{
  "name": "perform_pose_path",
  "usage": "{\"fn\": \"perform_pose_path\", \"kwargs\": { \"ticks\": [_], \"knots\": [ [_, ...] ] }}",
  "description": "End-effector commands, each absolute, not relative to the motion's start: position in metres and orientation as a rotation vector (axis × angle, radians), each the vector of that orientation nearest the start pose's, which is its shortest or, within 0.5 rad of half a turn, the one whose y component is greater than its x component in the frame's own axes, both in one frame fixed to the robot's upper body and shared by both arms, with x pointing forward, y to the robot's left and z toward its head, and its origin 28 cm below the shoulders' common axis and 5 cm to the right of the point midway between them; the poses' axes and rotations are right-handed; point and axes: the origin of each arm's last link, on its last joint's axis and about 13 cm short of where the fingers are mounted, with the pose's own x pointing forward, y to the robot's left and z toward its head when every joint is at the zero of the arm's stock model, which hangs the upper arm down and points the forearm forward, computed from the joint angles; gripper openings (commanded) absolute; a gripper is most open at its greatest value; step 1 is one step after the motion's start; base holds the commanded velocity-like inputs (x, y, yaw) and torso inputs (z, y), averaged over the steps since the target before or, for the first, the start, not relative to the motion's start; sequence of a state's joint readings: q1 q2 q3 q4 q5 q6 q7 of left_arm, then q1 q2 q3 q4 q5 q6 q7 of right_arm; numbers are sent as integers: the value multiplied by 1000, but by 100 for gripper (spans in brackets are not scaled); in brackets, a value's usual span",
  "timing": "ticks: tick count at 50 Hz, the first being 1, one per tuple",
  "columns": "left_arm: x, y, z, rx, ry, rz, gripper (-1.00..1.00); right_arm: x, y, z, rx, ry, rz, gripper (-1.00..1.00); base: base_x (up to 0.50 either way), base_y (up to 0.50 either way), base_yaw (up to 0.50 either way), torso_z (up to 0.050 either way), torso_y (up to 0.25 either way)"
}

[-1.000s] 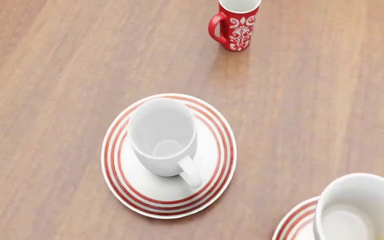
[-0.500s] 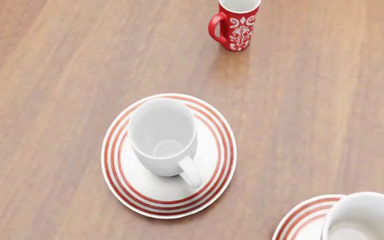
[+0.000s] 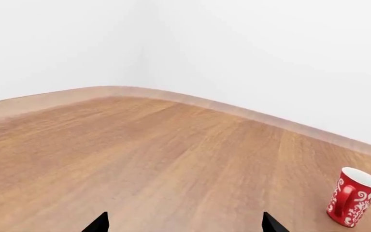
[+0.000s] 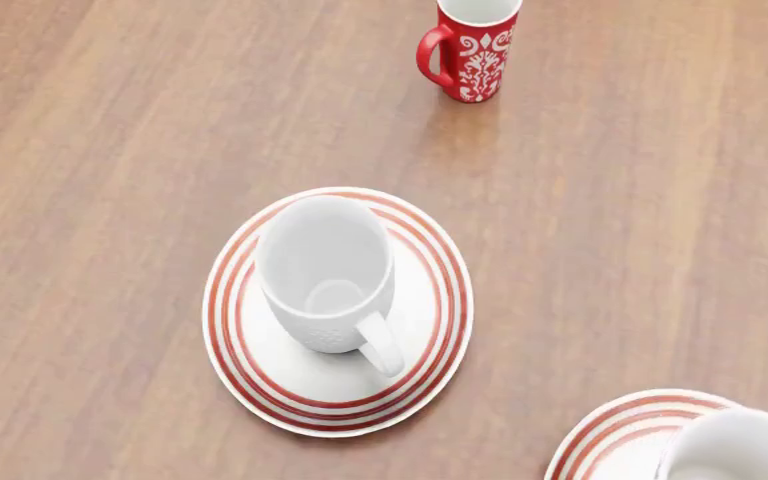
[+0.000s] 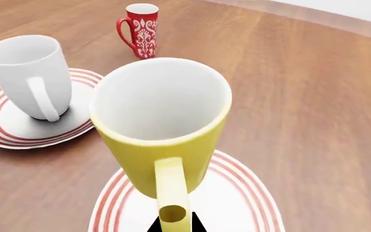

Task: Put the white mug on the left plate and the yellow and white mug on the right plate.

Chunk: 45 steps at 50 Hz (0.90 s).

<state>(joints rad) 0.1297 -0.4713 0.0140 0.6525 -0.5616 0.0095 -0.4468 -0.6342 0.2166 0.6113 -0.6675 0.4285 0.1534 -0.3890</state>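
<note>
Since one second ago the yellow and white mug [image 4: 744, 447] has slid down toward the 5 o'clock corner of the head view, uncovering more of the right plate [image 4: 611, 430]; only its white rim shows, cut by the edge. The white mug [image 4: 325, 270] stands upright on the left plate [image 4: 431, 250] on the wooden table [image 4: 117, 150], with the red mug [image 4: 471, 48] at 12 o'clock.

Left wrist view: the left gripper [image 3: 182, 224] shows two dark tips well apart, holding nothing, before a white wall [image 3: 237, 48].

Right wrist view: the right gripper [image 5: 172, 224] is nearly hidden behind the yellow handle; I cannot tell its grip.
</note>
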Motion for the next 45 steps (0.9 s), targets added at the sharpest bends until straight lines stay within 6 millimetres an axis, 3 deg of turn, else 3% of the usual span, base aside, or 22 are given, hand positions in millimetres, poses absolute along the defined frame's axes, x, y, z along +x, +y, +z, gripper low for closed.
{"fn": "perform_pose_path", "kwargs": {
  "ticks": [1, 45],
  "knots": [
    [171, 251, 135, -208, -401, 114, 100, 59, -225, 93, -88, -4, 38, -100, 0, 0, 0, 0, 0],
    [171, 252, 137, -210, -409, 115, 100, 83, -229, 56, -6, 69, 43, -100, 0, 0, 0, 0, 0]
  ]
}}
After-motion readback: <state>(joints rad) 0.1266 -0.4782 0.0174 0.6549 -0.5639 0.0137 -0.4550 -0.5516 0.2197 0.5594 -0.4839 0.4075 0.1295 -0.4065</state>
